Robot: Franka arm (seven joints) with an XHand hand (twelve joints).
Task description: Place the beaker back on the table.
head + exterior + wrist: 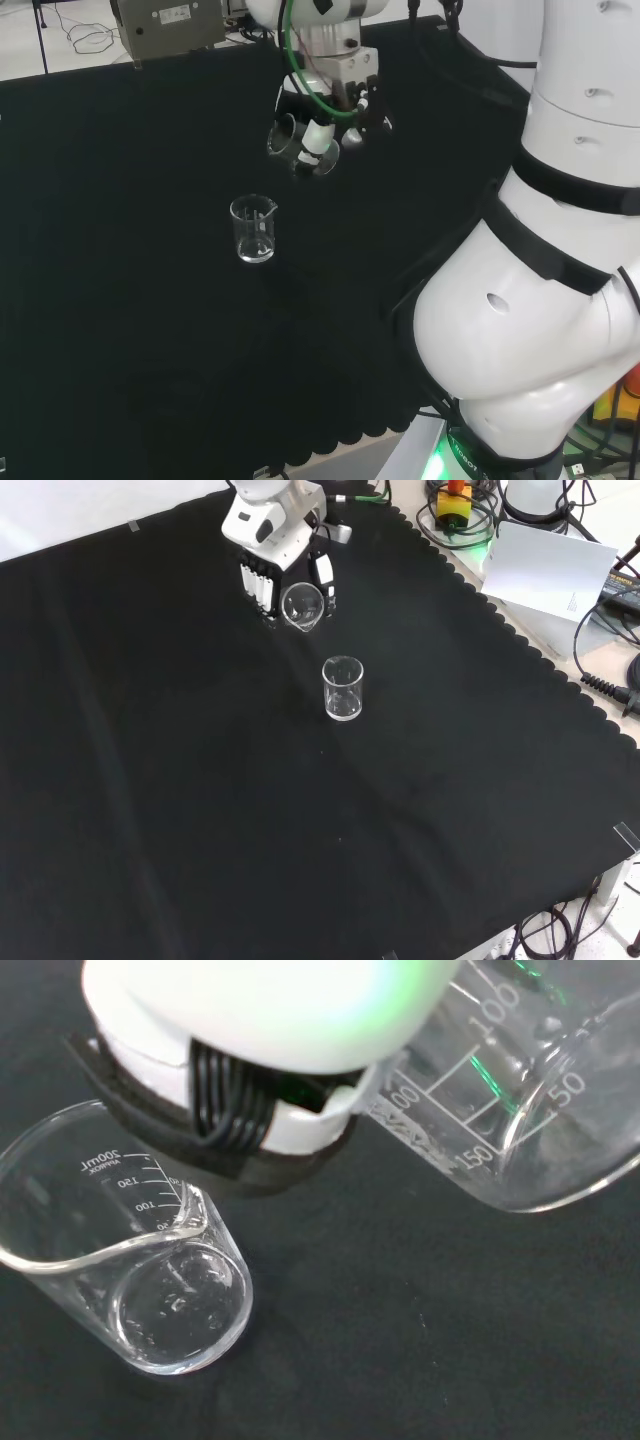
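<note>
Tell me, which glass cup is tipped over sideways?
The beaker held in the hand, tilted above the cloth. The other beaker stands upright on the black cloth.

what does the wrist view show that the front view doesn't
Wrist view alone: printed measuring scales on both beakers and drops inside the standing beaker. Front view alone: the whole black cloth with its scalloped edge, and cables beyond it. Both: the hand curled round a tilted beaker, with the standing beaker upright on the cloth nearby.

light: even, bright | shadows: faint | blur: hand, green glare
</note>
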